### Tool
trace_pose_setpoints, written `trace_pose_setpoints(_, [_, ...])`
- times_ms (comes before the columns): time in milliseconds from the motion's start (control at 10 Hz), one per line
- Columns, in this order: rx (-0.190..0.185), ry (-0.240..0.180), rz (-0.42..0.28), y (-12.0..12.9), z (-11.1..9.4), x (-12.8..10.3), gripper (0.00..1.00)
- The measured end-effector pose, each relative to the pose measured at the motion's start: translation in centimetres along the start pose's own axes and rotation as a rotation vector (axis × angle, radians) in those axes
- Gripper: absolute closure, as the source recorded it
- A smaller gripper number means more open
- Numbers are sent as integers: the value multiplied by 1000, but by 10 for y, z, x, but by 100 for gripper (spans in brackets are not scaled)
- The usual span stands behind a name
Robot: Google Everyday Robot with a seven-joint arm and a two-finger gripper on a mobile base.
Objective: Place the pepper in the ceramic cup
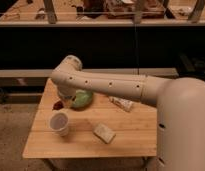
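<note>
We see the pepper (58, 105) held above the tabletop (131, 135), left of the green bowl (82, 98) and not yet in the ceramic cup (59, 123); placing remains; our end effector (66, 100) holds the pepper, mostly hidden by the arm.

White arm stretched leftward, elbow bent downward, tool (66, 99) hanging low
</note>
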Motion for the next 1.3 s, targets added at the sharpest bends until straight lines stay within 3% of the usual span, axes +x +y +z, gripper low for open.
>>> trace_pose_setpoints(300, [-110,-5,-21,7,2,-4,96])
trace_pose_setpoints(500, [-158,-19,-81,10,0,-10,96])
trace_pose_setpoints(700, [-175,-37,-118,13,-4,-8,96])
trace_pose_setpoints(1000, [-157,-70,-187,20,-10,2,96])
trace_pose_setpoints(1300, [-153,-101,-234,26,-10,6,83])
